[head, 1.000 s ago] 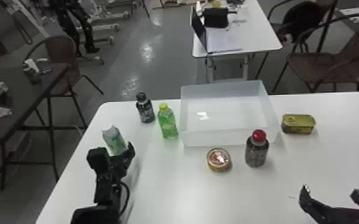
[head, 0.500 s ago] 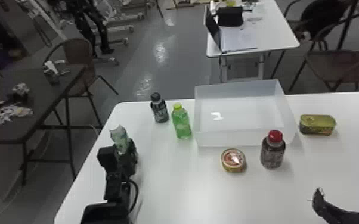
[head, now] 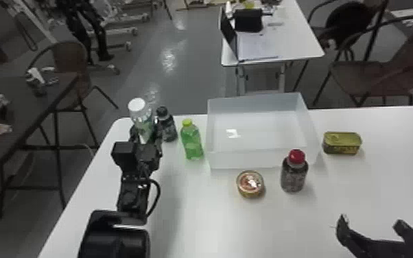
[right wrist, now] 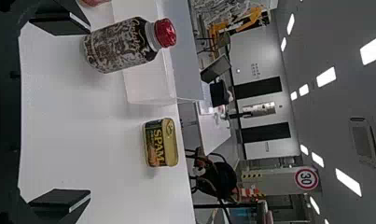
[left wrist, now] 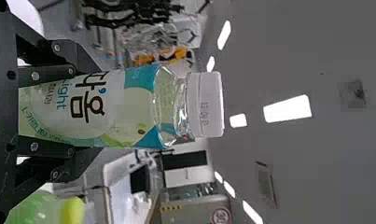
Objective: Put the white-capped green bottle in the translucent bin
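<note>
Left claw (head: 146,132) grips the labelled bottle (left wrist: 134,109), seemingly aloft.

Bin (head: 243,160) on counter (head: 212,226), middle of far edge. Left of bin: first bottle (head: 192,141) just beside it, second bottle (head: 168,127) farther left and slightly behind. Before bin: tin (head: 249,184) near front wall; third bottle (head: 293,175) right of tin, near bin's front right corner. Right of bin: can (head: 341,144), apart from it. Held bottle (head: 144,118) upright in left end effector (head: 146,133), left of second bottle. Right end effector (head: 371,221) at near right. Desk (head: 298,44) behind counter.
</note>
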